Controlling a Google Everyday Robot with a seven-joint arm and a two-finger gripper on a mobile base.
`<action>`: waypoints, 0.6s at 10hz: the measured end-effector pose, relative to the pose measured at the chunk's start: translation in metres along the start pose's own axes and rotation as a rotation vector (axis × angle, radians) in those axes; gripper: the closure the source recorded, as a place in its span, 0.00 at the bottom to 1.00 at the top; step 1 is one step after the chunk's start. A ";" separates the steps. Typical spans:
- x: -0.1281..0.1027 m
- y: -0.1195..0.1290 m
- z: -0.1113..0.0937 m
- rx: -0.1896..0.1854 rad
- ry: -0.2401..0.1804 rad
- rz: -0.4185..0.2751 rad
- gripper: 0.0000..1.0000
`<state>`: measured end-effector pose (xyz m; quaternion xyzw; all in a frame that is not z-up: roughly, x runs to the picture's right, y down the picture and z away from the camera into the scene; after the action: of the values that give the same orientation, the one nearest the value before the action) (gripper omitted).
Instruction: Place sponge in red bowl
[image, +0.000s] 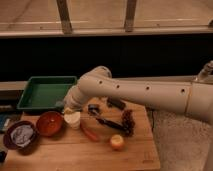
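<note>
Gripper (68, 108) tip behind arm (135, 92), nr cup (73, 120)

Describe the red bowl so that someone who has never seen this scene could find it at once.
Find the wooden board in front of the green tray. Near the board's left end, the red bowl sits between a dark purple bowl and a white cup, close to the robot's hand. It is the only orange-red bowl; the purple bowl holds something pale.

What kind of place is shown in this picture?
Probably a kitchen-style counter: a wooden cutting board holds a red bowl, a white cup and a round fruit, with a green tray behind. The pincer is just above the white cup.
</note>
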<state>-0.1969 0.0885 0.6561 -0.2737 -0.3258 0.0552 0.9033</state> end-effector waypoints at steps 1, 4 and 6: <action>-0.001 -0.004 0.005 -0.016 -0.011 -0.014 1.00; -0.011 -0.011 0.025 -0.064 -0.014 -0.050 1.00; -0.013 -0.015 0.042 -0.106 -0.009 -0.064 1.00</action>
<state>-0.2342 0.0914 0.6835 -0.3102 -0.3408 0.0103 0.8874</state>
